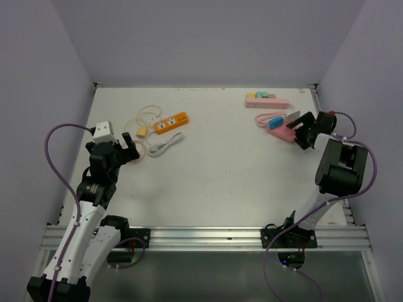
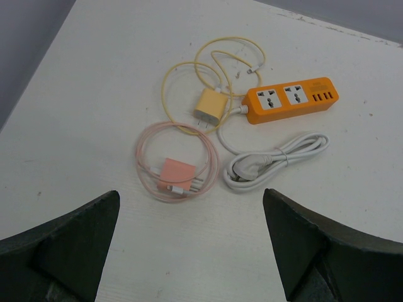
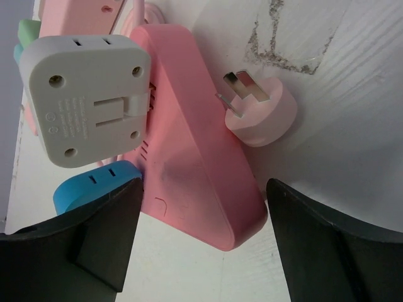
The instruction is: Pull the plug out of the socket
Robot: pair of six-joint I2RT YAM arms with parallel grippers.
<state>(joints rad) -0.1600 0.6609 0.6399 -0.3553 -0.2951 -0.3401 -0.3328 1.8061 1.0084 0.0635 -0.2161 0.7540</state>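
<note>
Left arm: left fingers (image 1: 133, 146) spread wide, nothing between them, hanging over the table (image 1: 220, 170). From them the orange strip (image 2: 293, 99) lies at 1 o'clock in the wrist view. Both of its sockets show bare. The yellow charger (image 2: 206, 108) lies just beside its cord end, and the pink charger (image 2: 176, 171) and white cord (image 2: 277, 158) sit loose nearer the fingers. Nothing is plugged in on this side, so I judge the left arm is out of the job.

Right arm: it's the near one. Right fingers (image 1: 301, 129) are spread and straddle the near end of the pink strip (image 3: 189, 145). I can't tell if either finger touches it.

- **Axis:** in the wrist view the strip's long axis runs 11 to 5 o'clock through the gap.
- **Blue plug:** the blue plug (image 3: 88, 185) sits on the strip's far flank at 9 o'clock, just beside the left-hand finger. It's rounded, glossy, with two slots on its face.
- **Grey adapter:** the grey adapter (image 3: 85, 94) sits above it at 10 o'clock. It's squarish, screw holes at the corners, with a folded pin in the middle.
- **Round pink plug:** the round pink plug (image 3: 261, 113) lies free on the table at 1 o'clock, prongs bare.

I can't tell which of blue or grey is seated in a socket. My guess is blue, so the fingers would need to shift toward 9 o'clock. The strip is light and may lift with the plug.
</note>
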